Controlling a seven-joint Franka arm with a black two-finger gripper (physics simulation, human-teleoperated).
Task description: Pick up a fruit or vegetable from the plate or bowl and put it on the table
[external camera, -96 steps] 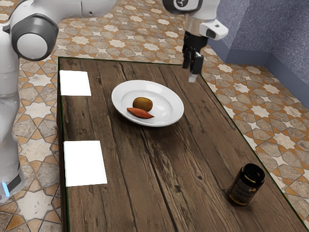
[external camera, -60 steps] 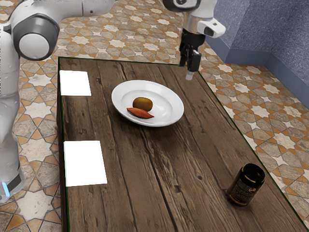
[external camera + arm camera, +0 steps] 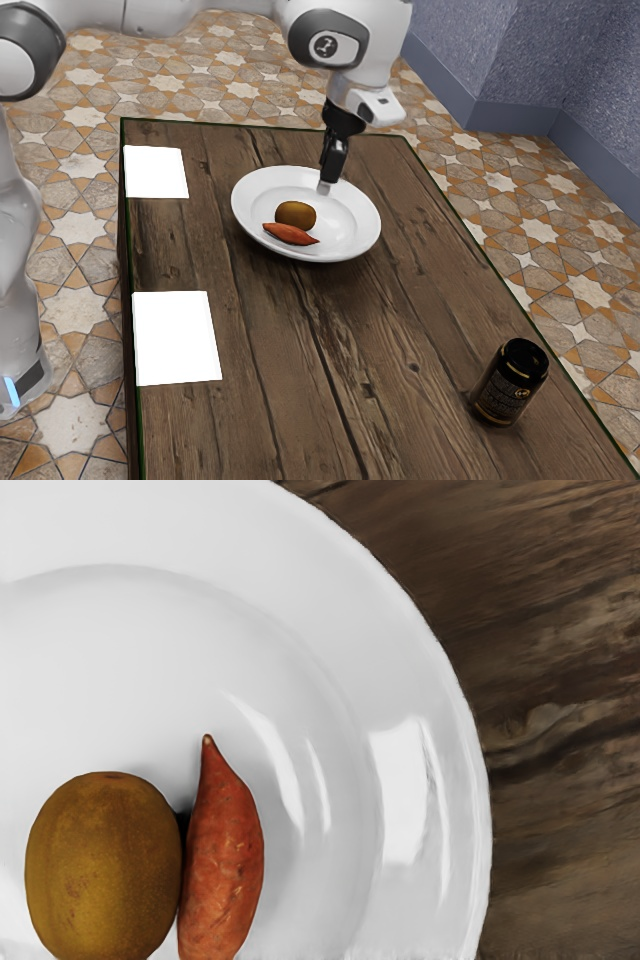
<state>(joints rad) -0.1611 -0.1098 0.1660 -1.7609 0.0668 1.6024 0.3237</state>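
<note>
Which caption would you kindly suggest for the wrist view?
Brown oval fruit beside a reddish sweet potato on a white plate.

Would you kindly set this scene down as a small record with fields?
surface: wooden table
dish: white plate, on the table
in dish: brown kiwi and orange-red sweet potato, side by side
other items: dark jar, upright, toward the exterior view's lower right; two white rectangles along the table's side at the exterior view's left
gripper: black gripper, raised above the plate, off to one side of the food
task status: neither food item on the table yet
</note>
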